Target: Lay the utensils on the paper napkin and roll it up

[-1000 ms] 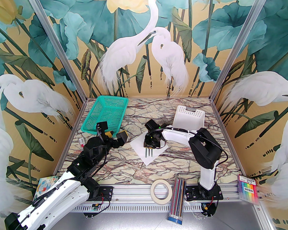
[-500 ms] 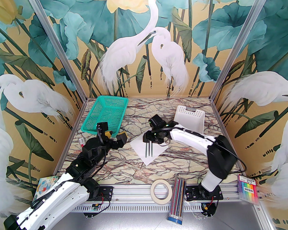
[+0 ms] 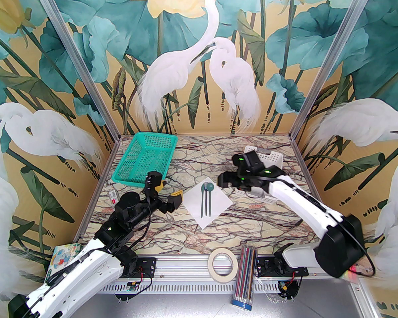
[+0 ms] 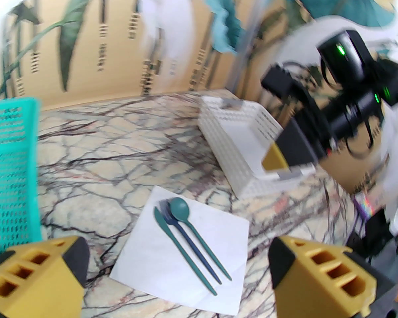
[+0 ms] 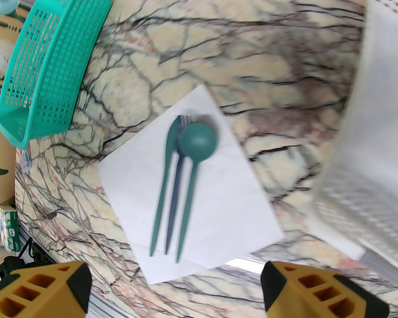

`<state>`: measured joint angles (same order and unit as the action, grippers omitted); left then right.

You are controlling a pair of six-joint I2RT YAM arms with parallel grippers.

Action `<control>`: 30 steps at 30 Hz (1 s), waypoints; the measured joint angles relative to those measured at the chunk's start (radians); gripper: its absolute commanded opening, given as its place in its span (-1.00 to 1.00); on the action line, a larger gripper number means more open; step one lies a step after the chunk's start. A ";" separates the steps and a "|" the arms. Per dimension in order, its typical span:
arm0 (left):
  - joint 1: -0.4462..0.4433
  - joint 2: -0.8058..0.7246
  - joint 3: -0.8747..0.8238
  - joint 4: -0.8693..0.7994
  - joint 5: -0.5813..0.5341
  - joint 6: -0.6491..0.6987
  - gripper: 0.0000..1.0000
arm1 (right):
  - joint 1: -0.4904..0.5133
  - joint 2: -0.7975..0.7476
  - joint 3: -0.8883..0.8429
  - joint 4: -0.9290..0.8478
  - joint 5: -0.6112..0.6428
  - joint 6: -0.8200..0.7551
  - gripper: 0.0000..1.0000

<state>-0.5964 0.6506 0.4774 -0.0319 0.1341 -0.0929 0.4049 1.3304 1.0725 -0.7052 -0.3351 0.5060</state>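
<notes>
The white paper napkin (image 3: 215,207) lies flat as a diamond in the middle of the marble table (image 3: 252,224). On it, side by side, lie a green spoon (image 3: 209,187), a dark fork (image 5: 174,204) and a third slim green utensil (image 5: 161,197), handles toward the near edge. My right gripper (image 3: 227,181) hovers open, up and to the right of the spoon's bowl, holding nothing. My left gripper (image 3: 166,192) stands open just left of the napkin's left corner. In the left wrist view the napkin (image 4: 219,234) and spoon (image 4: 179,209) sit ahead between my yellow fingers (image 4: 36,277).
A teal mesh basket (image 3: 146,161) stands at the back left and a white perforated basket (image 3: 268,157) at the back right, partly behind my right arm. A tape roll (image 3: 223,263), a pencil bundle (image 3: 246,277) and a marker pack (image 3: 343,260) sit along the near rail.
My right gripper opened, let go of the utensils on the napkin, and drew back up and to the right. My left gripper moved right, toward the napkin.
</notes>
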 measured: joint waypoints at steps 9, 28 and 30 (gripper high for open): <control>-0.105 0.079 0.005 -0.027 0.007 0.129 0.83 | -0.296 -0.153 -0.103 0.075 -0.160 -0.029 1.00; -0.400 0.325 0.038 -0.222 -0.234 0.581 0.90 | -0.446 -0.222 -0.187 0.160 -0.318 -0.033 0.99; -0.410 0.369 0.038 -0.218 -0.259 0.617 0.92 | -0.446 -0.232 -0.195 0.159 -0.318 -0.033 0.99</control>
<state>-1.0065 1.0195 0.5152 -0.2501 -0.1249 0.5243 -0.0414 1.0981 0.8776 -0.5461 -0.6533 0.4732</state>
